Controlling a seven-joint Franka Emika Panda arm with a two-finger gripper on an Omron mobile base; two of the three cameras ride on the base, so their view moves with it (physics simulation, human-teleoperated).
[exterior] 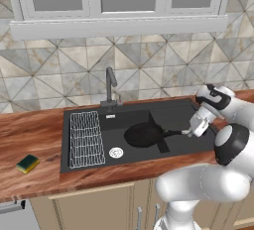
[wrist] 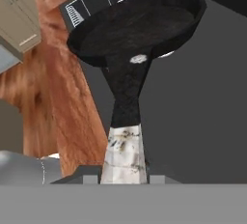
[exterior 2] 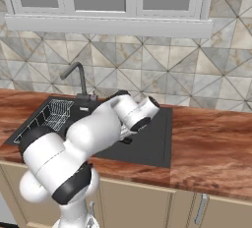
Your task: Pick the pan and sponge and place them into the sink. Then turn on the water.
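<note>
A: Start at the left. What sits there?

B: The sponge point(exterior: 27, 163) lies alone on the wooden tabletop point(exterior: 34, 130), well apart from the left rim of the sink point(exterior: 63, 144), with open wood all around it.

A: And inside the rim?

B: The white wire rack point(exterior: 85, 139) fills the left part of the basin, the silver drain point(exterior: 116, 152) just beside its right edge. The faucet point(exterior: 110, 87) stands at the back rim, above the rack's right side.

A: The pan?

B: The pan point(exterior: 144, 135) is over the middle of the basin, its handle pointing right toward the claw point(exterior: 187, 133). Whether its base touches the sink floor I cannot tell.

A: How does the claw stand?

B: Pressed in on the lighter tip of the handle, 1 finger on each side, seen best in the hand view, where the pan point(wrist: 140, 27) stretches away from it.

A: Room on the right?

B: Bare black sink floor lies right of the pan, then the right rim, then a wide run of tabletop point(exterior 2: 211, 138).
</note>
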